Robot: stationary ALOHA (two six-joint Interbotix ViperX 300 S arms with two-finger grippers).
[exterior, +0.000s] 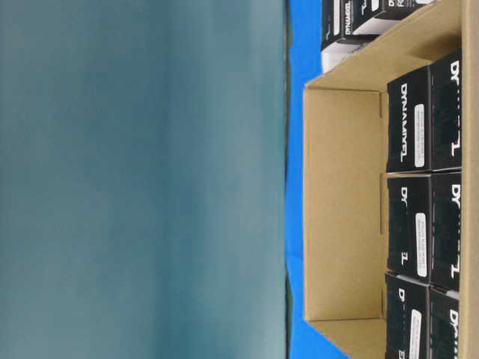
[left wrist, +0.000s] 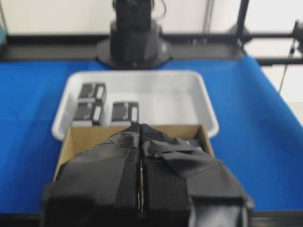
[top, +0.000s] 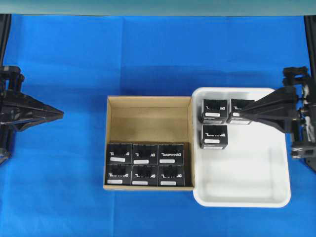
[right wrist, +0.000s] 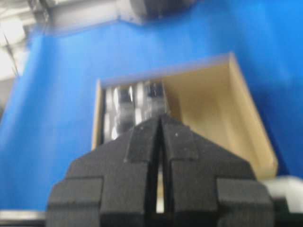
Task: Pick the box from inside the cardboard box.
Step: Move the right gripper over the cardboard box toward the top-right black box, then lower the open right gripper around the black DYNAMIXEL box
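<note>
Currently six black boxes (top: 145, 153) sat packed along the cardboard box's (top: 148, 111) near wall, three already in the white tray (top: 247, 192); both grippers' fingers (left wrist: 124, 142) closed, empty, apparently between picks.

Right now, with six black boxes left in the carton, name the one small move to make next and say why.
Probably open the right gripper and swing it from above the white tray toward the cardboard carton. Its jaws are shut on nothing, three black boxes already lie in the tray, and the nearest remaining box sits against the carton's tray-side wall. The left gripper is also shut, farther off.
</note>
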